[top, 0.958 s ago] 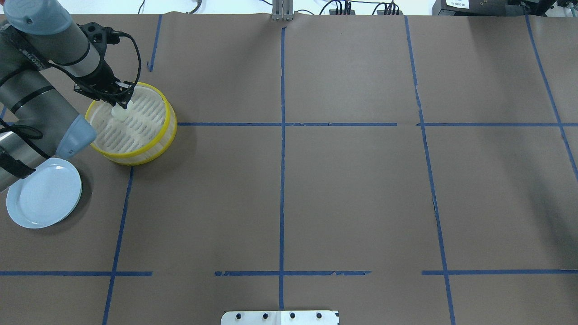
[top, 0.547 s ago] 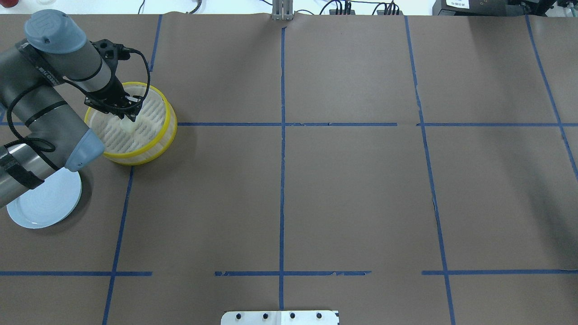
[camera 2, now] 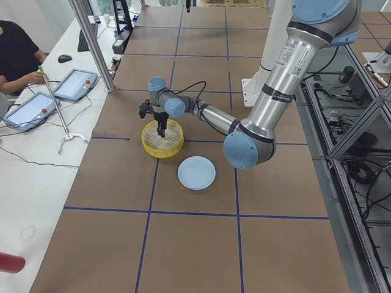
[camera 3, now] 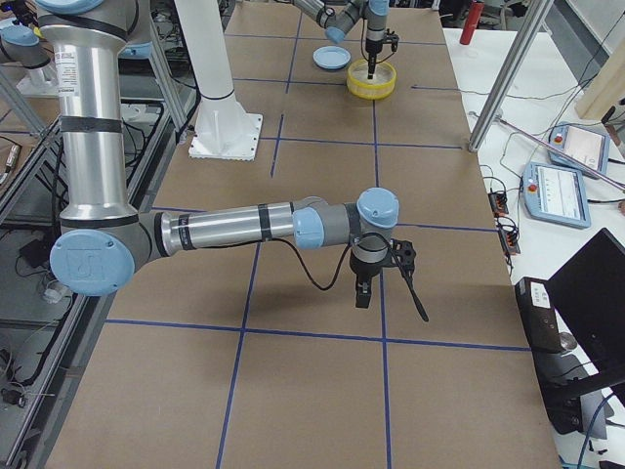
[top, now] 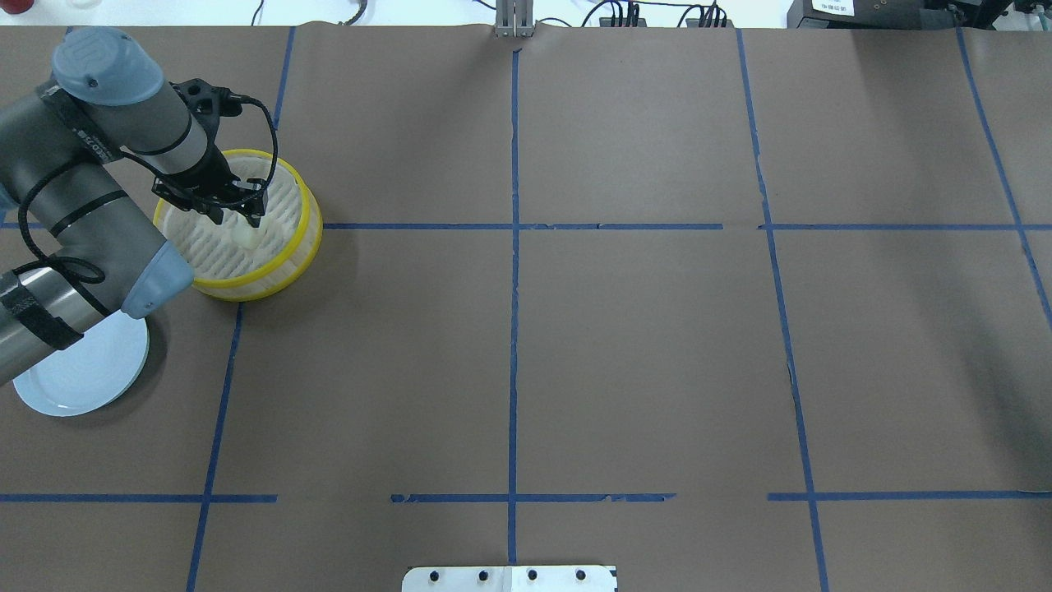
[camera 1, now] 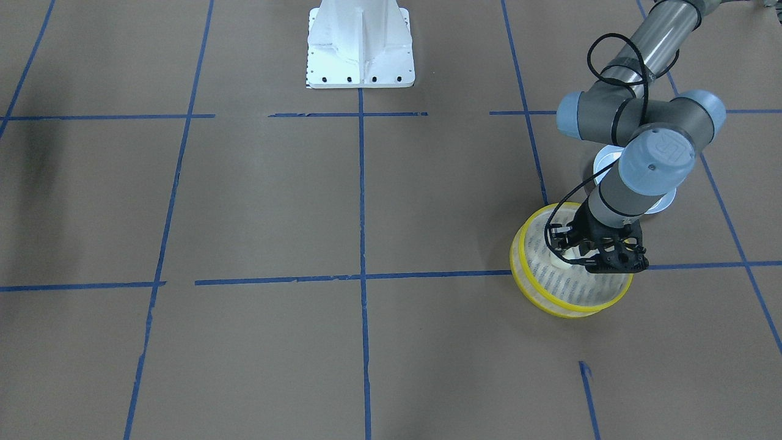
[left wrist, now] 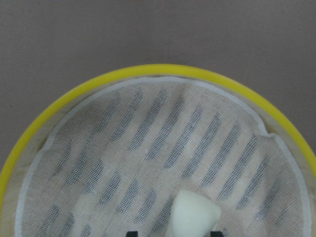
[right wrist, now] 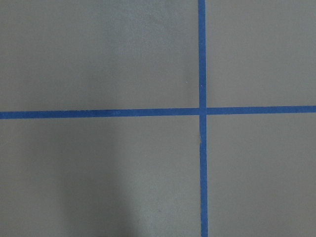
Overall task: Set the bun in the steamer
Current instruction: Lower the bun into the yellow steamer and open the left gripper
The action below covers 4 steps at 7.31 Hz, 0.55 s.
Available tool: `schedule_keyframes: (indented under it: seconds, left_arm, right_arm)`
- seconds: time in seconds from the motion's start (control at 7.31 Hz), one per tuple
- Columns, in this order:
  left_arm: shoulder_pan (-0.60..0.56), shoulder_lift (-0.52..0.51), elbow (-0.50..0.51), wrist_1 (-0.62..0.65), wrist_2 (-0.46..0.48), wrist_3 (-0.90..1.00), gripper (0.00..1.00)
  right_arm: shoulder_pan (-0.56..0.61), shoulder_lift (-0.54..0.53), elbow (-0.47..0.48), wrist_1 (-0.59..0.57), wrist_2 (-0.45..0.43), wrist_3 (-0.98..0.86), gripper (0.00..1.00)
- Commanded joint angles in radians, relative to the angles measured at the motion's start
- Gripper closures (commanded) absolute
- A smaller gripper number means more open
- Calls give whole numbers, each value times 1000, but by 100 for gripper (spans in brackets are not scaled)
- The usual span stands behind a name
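Your left fingers (top: 255,213) have swung from the steamer's (left wrist: 163,70) upper-left edge toward its middle and now stand spread open, the bun (left wrist: 193,215) resting on the steamer's floor, so placement looks done.

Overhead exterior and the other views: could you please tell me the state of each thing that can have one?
Round yellow-rimmed steamer basket: upright, uncovered.
Small cream-white bun: resting on the steamer basket's floor, not gripped.
Left gripper: open, fingers either side of the bun.
Right gripper: over the brown table; open or shut cannot be told.
Pale blue round plate: flat on the table, empty.
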Motion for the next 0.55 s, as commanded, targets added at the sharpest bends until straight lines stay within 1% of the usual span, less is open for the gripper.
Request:
schedule_keyframes:
  seconds: [0.0, 0.14, 0.27, 0.41]
  left_arm:
    - [0, -1, -3, -1, 0, 3, 36]
    - [0, -1, -5, -1, 0, 5, 16]
    - [-9, 1, -30, 1, 0, 9, 0]
    - [-30, 4, -93, 7, 2, -3, 0]
  right_arm:
    - [0, 0, 0, 0, 0, 0, 0]
    - [0, 0, 0, 0, 0, 0, 0]
    - [0, 0, 0, 0, 0, 0, 0]
    - [0, 0, 0, 0, 0, 0, 0]
